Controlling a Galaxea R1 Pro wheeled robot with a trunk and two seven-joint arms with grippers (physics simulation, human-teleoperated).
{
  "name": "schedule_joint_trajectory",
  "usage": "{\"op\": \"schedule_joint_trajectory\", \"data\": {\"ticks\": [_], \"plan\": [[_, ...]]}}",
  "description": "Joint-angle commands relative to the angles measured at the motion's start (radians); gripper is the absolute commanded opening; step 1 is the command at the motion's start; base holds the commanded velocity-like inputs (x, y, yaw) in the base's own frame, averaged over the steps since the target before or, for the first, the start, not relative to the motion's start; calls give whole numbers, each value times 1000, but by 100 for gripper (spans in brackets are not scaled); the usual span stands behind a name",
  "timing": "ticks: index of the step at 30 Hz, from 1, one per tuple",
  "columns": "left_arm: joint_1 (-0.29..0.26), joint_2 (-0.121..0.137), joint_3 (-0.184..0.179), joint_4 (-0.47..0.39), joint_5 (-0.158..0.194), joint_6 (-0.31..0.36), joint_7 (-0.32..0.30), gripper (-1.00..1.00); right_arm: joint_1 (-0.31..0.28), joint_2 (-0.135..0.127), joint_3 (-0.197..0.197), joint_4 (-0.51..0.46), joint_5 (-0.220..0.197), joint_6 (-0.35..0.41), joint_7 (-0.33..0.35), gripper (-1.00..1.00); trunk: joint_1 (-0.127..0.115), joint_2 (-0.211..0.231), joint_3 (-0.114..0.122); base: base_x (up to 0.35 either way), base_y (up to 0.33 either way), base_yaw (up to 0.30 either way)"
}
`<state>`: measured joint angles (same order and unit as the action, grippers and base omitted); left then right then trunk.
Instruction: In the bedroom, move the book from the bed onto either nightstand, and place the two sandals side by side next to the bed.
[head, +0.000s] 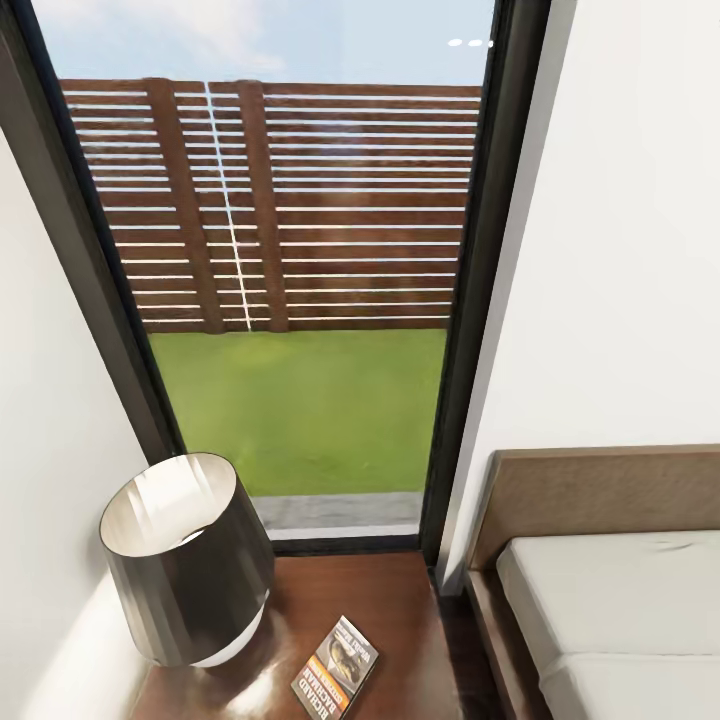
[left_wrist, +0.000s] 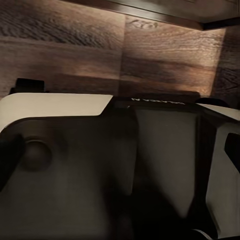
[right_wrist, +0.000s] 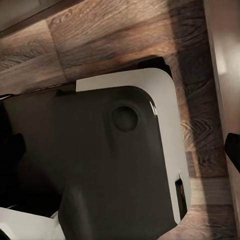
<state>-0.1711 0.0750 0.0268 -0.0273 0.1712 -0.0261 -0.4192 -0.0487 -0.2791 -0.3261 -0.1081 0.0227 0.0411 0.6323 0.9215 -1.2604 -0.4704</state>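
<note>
Head view: book, orange-banded, lying flat on nightstand beside lamp; bed sitting alongside. Wrist views showing robot body over plank floor; finger state undeterminable.

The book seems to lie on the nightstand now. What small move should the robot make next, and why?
Probably turn the head and base away from the window to look for the sandals. The book already lies flat on the nightstand beside the lamp, the bed is bare here, and the wrist views show wood floor.
</note>
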Motion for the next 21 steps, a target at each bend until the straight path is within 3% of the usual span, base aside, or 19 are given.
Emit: {"op": "schedule_joint_trajectory", "data": {"ticks": [1, 8, 14, 21], "plan": [[-1, -1, 2, 1, 4, -2, -4, 100, 0, 0, -7, 0, 2, 4, 4, 100, 0, -1, -1, 0, 0, 0], [-1, -22, 2, 0, 4, -2, -5, 100, 0, 21, -7, 1, 2, 3, 4, 100, 0, -1, -1, 0, 0, 0], [-1, -23, 3, 0, 4, -2, -5, 100, 0, 69, -8, 1, 2, 3, 4, 100, 0, -1, -1, 0, 0, 0], [-1, -24, 2, 0, 4, -2, -5, 100, 0, 90, -8, 0, 2, 3, 4, 100, 0, -1, -1, 0, 0, 0]]}}
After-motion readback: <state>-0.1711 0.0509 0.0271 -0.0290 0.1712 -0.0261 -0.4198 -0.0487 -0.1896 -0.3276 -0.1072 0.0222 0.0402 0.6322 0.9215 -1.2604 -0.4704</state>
